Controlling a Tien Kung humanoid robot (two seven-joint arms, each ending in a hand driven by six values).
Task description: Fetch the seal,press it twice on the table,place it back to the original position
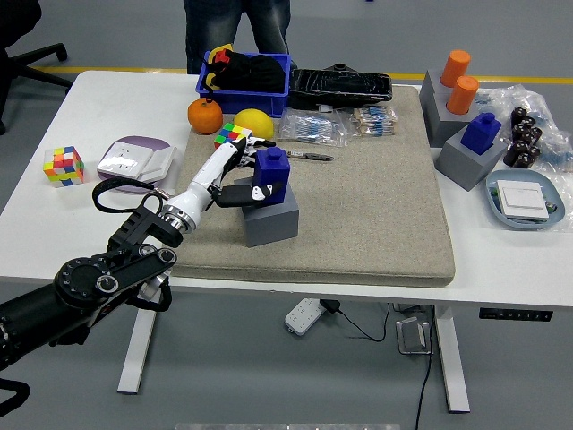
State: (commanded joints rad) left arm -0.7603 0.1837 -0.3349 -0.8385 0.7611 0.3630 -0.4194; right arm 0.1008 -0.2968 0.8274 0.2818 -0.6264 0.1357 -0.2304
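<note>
The fingers [240, 159] of the left hand [235, 172] are curled around the blue seal [269, 174], a dark thumb pressing its near face while the others wrap the far side, so the hand looks closed on it. The seal is held just over its grey block holder [269, 215], which stands on the beige felt mat [376, 206] covering the middle of the counter [54, 215]. I judge this to be the place-back step: the grasp seems set, and the next move calls for a straight lowering into the holder without tipping it. The seal is a hard, glossy plastic piece, a square body with a smaller square knob on top; the holder is matte and boxy; the mat looks soft and fibrous. A colourful cube [234, 135], a lemon [253, 123] and an orange [205, 115] lie just behind the hand. The right arm is not in sight. A person [237, 22] stands at the far side.
</note>
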